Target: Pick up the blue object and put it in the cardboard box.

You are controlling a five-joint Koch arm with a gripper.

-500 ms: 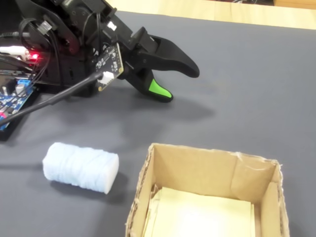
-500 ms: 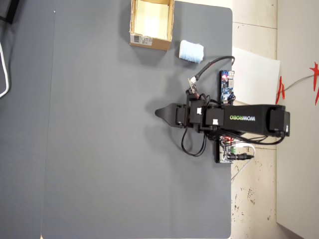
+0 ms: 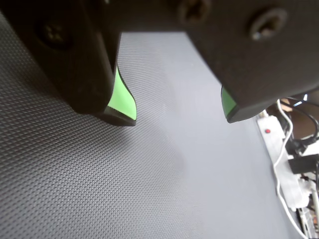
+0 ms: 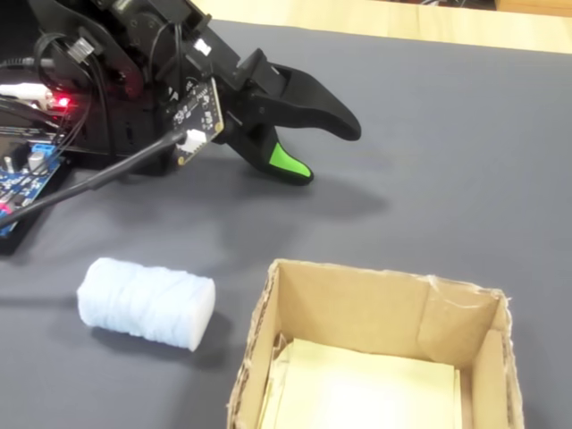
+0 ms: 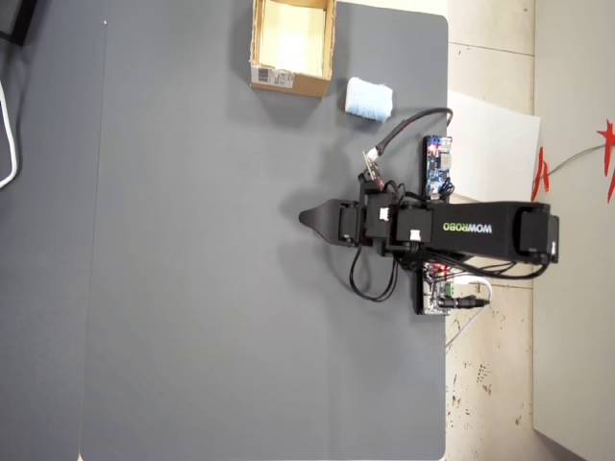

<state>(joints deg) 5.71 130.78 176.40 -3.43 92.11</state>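
The blue object (image 4: 147,304) is a pale blue fuzzy roll lying on its side on the grey mat, just left of the cardboard box (image 4: 349,308) in the fixed view. Seen from overhead, the blue object (image 5: 368,99) lies right of the cardboard box (image 5: 288,81), whose labelled side faces down the picture. My gripper (image 4: 328,154) hovers low over bare mat, well behind the roll and apart from both things. In the wrist view the gripper (image 3: 179,118) is open, its green pads (image 3: 122,99) wide apart with only mat between them. Overhead, the gripper (image 5: 306,218) points left.
A dark blue circuit board (image 4: 22,174) with a red light sits at the arm's base beside the black cables; overhead this board (image 5: 438,165) lies at the mat's right edge. A white power strip (image 3: 279,149) lies off the mat. A white sheet (image 5: 490,144) lies beyond it.
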